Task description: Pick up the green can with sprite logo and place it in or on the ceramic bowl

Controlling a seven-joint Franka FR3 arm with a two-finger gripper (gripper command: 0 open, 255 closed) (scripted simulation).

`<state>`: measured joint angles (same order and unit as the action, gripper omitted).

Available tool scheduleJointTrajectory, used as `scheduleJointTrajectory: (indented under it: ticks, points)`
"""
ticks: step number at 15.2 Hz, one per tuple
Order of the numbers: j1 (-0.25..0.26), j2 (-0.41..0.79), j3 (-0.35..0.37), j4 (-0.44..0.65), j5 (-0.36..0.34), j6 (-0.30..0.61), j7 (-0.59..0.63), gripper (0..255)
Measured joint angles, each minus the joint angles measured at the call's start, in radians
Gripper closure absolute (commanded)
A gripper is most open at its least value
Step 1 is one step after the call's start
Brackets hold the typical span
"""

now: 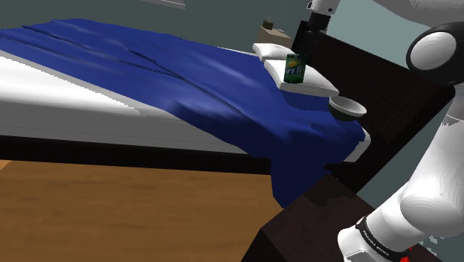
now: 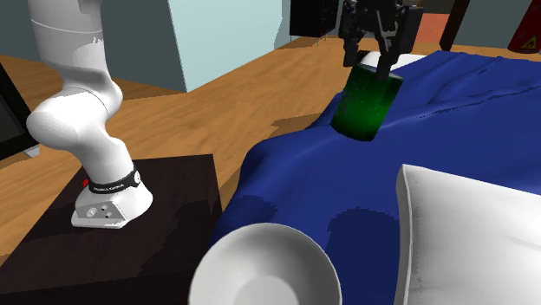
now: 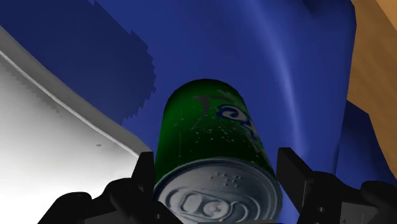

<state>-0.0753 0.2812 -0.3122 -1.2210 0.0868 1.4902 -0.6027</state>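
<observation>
A green can [image 2: 367, 104] with a Sprite logo hangs tilted above the blue blanket [image 2: 451, 113], and my black gripper [image 2: 368, 68] is shut on its upper end. In the wrist view the fingers [image 3: 294, 173] clasp the can [image 3: 213, 133] on both sides just below its silver top. In the shoulder view the can [image 1: 295, 67] is over the white pillow [image 1: 306, 80], under the gripper [image 1: 303, 50]. The pale bowl [image 1: 347, 108] sits on the bed's corner near the stand; in the second exterior view the bowl [image 2: 264, 269] lies in the foreground, well apart from the can.
A white pillow [image 2: 468, 225] lies beside the bowl. A dark headboard [image 1: 379, 74] runs behind the pillows. The arm's dark stand [image 2: 130, 234] adjoins the bed corner. Wooden floor [image 1: 111, 216] surrounds the bed. A small tan object [image 1: 268, 35] stands beyond the pillows.
</observation>
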Motion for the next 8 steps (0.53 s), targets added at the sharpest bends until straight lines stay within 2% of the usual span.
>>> scheduleJointTrajectory:
  ticks: [4, 8]
  points:
    - [-0.028, -0.052, -0.021, -0.04, -0.011, -0.012, -0.052, 255]
    - [-0.078, -0.086, -0.053, -0.066, -0.017, -0.021, -0.135, 255]
